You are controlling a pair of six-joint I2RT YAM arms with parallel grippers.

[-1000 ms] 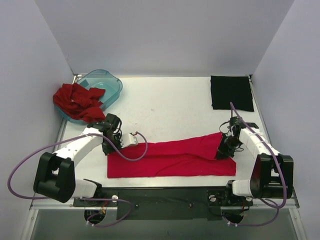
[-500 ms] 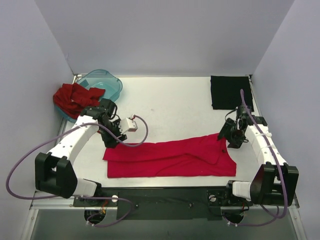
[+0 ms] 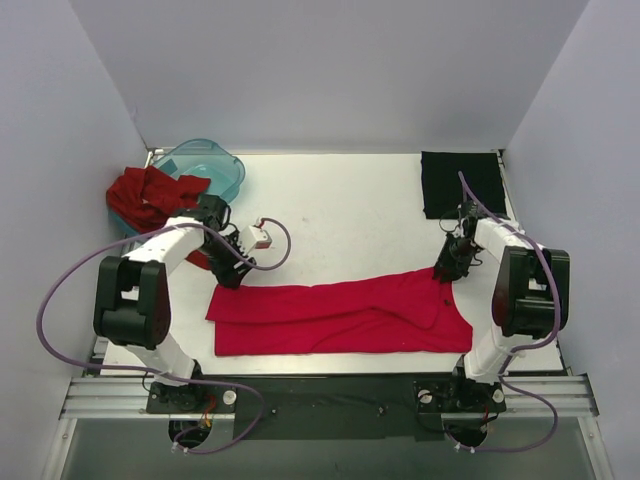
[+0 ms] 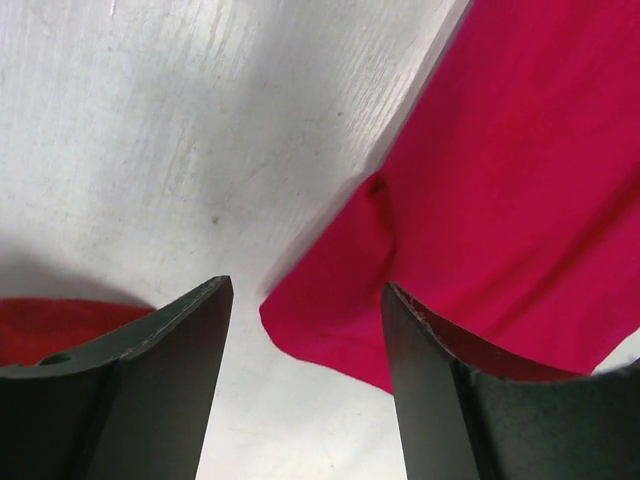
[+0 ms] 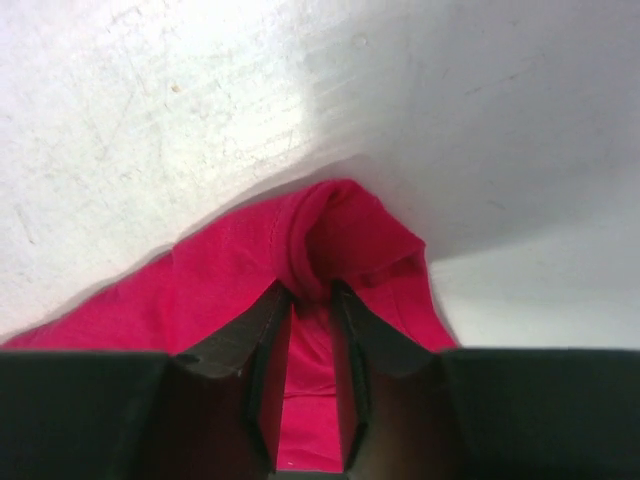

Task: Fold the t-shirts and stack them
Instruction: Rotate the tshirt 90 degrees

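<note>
White table (image 3: 340,215), mid-fold — right hand (image 5: 310,295) pinches the crimson-pink t-shirt (image 3: 330,315), left hand (image 4: 305,295) gapes empty over its corner — probably the next grip.

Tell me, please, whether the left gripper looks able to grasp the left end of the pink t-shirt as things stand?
Probably yes. The left gripper is open, and a corner of the pink t-shirt lies flat on the table just ahead, between its fingers, with nothing covering it.
</note>
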